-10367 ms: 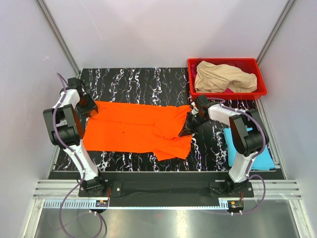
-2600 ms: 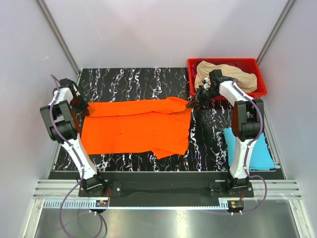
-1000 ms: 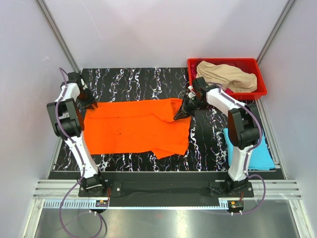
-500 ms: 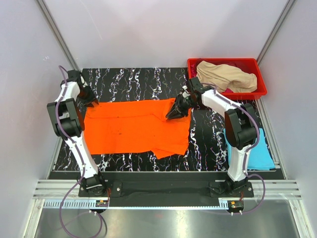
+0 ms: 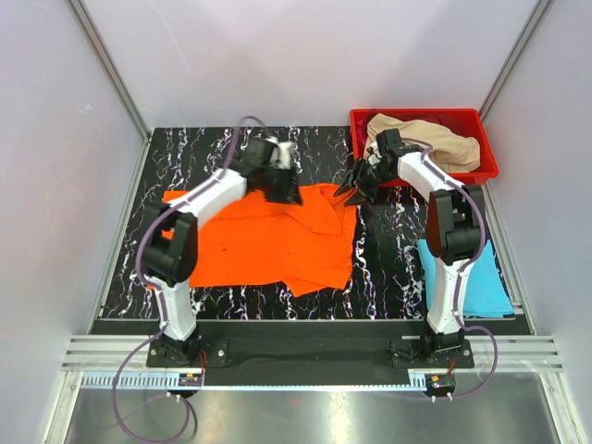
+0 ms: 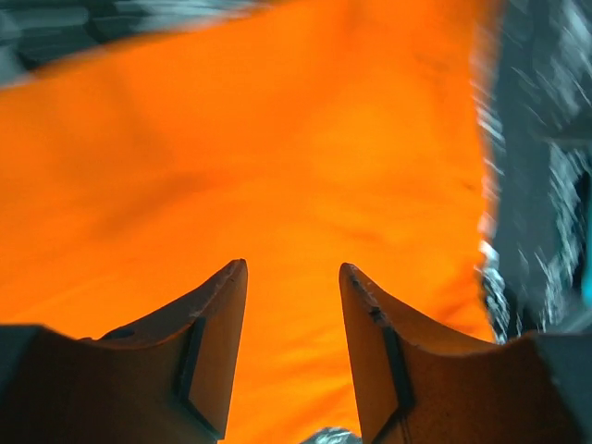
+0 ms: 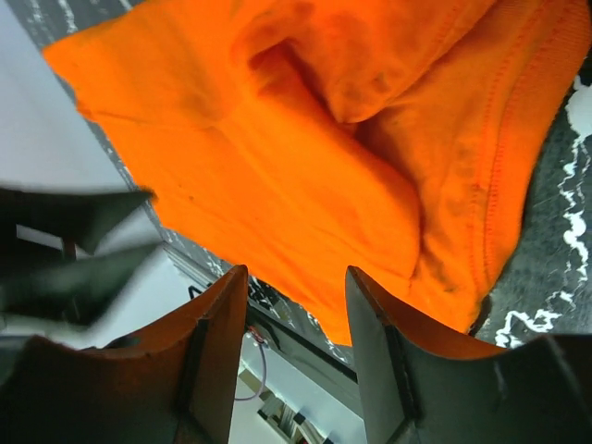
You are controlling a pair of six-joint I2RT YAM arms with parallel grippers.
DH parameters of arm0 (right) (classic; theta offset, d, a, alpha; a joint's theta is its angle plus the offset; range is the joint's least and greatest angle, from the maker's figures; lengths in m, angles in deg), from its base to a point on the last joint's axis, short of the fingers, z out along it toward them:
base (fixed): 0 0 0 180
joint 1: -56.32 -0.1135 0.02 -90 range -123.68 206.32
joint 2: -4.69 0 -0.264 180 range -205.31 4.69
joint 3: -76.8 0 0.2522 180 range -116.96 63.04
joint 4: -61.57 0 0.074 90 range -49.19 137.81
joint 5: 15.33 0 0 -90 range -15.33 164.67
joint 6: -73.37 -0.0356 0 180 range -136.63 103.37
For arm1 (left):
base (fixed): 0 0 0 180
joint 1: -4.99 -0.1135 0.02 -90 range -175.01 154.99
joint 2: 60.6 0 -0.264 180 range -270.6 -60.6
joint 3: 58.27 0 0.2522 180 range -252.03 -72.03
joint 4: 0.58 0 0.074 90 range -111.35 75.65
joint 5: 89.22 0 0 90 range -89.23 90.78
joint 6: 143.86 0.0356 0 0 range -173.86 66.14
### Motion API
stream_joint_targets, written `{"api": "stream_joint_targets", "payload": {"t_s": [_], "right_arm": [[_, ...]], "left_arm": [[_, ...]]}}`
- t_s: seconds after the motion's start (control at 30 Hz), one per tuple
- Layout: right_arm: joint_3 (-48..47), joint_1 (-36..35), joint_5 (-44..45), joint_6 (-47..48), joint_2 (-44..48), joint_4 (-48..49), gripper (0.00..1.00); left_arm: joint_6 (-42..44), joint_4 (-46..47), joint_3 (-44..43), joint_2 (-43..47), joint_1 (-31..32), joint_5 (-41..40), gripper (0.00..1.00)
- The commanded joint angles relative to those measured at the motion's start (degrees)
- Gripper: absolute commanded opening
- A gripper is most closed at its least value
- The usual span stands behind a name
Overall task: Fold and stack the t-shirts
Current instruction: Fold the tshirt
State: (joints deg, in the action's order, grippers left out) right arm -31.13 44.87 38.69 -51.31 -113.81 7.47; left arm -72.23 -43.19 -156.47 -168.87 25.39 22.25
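Observation:
The bright orange t-shirt (image 5: 240, 240) lies spread on the black marbled table (image 5: 388, 264), its upper right corner folded inward in loose wrinkles. My left gripper (image 5: 287, 192) hangs over the shirt's upper middle. In the left wrist view it (image 6: 291, 268) is open, with only orange cloth (image 6: 277, 139) below. My right gripper (image 5: 351, 191) stands by the shirt's upper right corner. In the right wrist view it (image 7: 296, 273) is open and holds nothing, above the bunched hem (image 7: 462, 185). A beige t-shirt (image 5: 421, 143) lies crumpled in the bin. A light blue t-shirt (image 5: 490, 291) lies flat at the right.
The red plastic bin (image 5: 425, 112) stands at the back right corner, close behind my right gripper. The right arm's links stand over the left part of the light blue shirt. Grey walls and metal rails close in the table on three sides.
My left arm has swung from the far left edge to the shirt's upper middle. My right gripper has opened, let go of the orange corner and pulled back toward the bin.

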Motion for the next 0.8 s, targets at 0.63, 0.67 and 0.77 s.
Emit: {"api": "stream_joint_targets", "payload": {"t_s": [0.63, 0.67, 0.77], "right_arm": [[8.7, 1.4, 2.0, 6.2, 5.5, -0.1, 0.52], [8.8, 1.4, 2.0, 6.3, 5.6, -0.3, 0.52], [9.2, 1.4, 2.1, 6.6, 6.3, -0.6, 0.51]], "left_arm": [[3.0, 3.5, -4.0, -10.4, 19.9, -17.7, 0.55], [2.7, 3.8, -4.1, -10.6, 19.9, -17.6, 0.52], [2.4, 3.9, -6.1, -11.9, 19.9, -17.2, 0.41]]}}
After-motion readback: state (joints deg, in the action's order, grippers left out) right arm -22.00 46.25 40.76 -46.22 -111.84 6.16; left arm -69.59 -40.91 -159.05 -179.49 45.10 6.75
